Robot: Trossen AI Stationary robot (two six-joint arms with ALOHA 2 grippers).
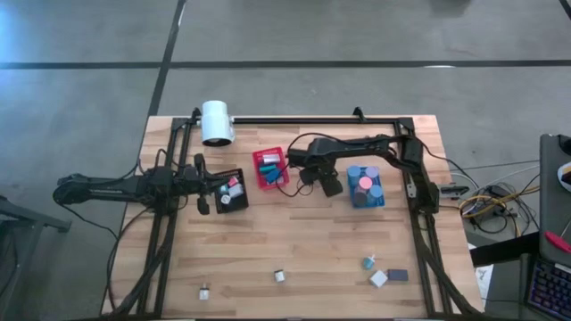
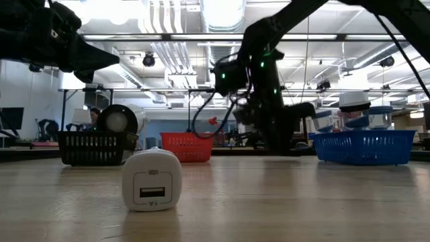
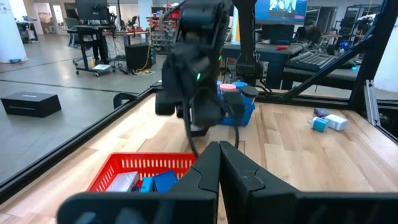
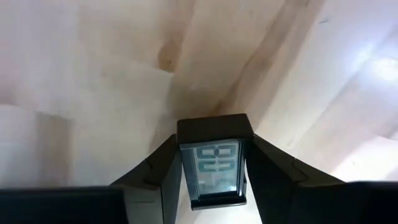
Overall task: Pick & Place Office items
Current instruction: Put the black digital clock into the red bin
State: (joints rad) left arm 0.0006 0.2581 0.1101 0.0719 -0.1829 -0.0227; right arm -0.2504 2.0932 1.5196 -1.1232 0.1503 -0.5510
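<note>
digits on the small display in the right gripper, small print on the white USB plug

White cylinder at the wooden table's far edge, beside black bin, red bin, blue bin.

Black block upright between pincer fingers.

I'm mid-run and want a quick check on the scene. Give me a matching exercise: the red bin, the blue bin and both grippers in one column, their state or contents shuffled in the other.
Things:
1. red bin
2. blue bin
3. left gripper
4. right gripper

States:
A. closed on a black piece above bare wood
B. holds round blue and pink pieces
C. shut with nothing in it, beside the black bin
D. holds blue and teal pieces

Pairs: 1-D, 2-B, 3-C, 4-A
</note>
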